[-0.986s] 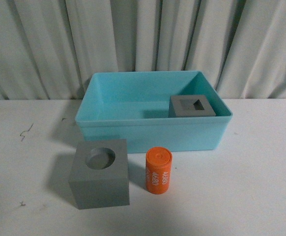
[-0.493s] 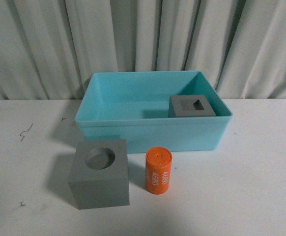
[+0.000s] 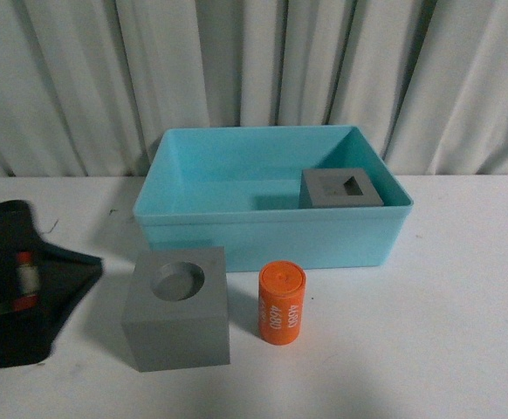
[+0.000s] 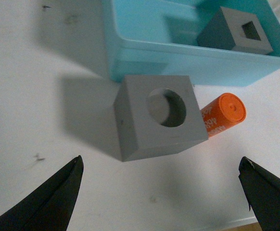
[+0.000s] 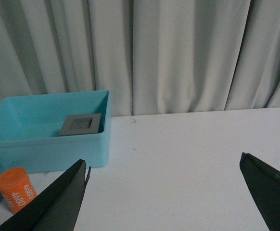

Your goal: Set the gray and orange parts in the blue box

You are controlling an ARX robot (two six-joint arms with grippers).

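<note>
The box [image 3: 271,236] sits toward the back of the white tabletop [image 3: 463,297], close to the curtain [image 3: 263,61]. The square-hole cube [image 3: 341,188] lies inside it, in the right near corner, hard against the front wall.

In front of the box, out on the tabletop, stands the round-hole cube [image 3: 177,310], recess facing up. The orange cylinder [image 3: 282,304] stands upright just to its right, near it, with a slim gap between them. Both are near the box's front wall and neither touches it.

The left arm [image 3: 27,288] shows at the left edge, well above the tabletop and a little apart from the round-hole cube. From its wrist, the left fingers [image 4: 53,202] are spread wide and hold nothing. The round-hole cube [image 4: 157,115] lies ahead of them, roughly in line with the middle of the gap and clear of both tips. The cylinder [image 4: 224,114] peeks out from the cube's far side, with the box [image 4: 130,53] beyond.

The right fingers [image 5: 58,207] are also splayed apart and empty, with only bare tabletop between them. The cylinder [image 5: 16,195] and the box [image 5: 48,149] lie outside that gap, beyond one finger. The square-hole cube [image 5: 81,124] rests in the box.
</note>
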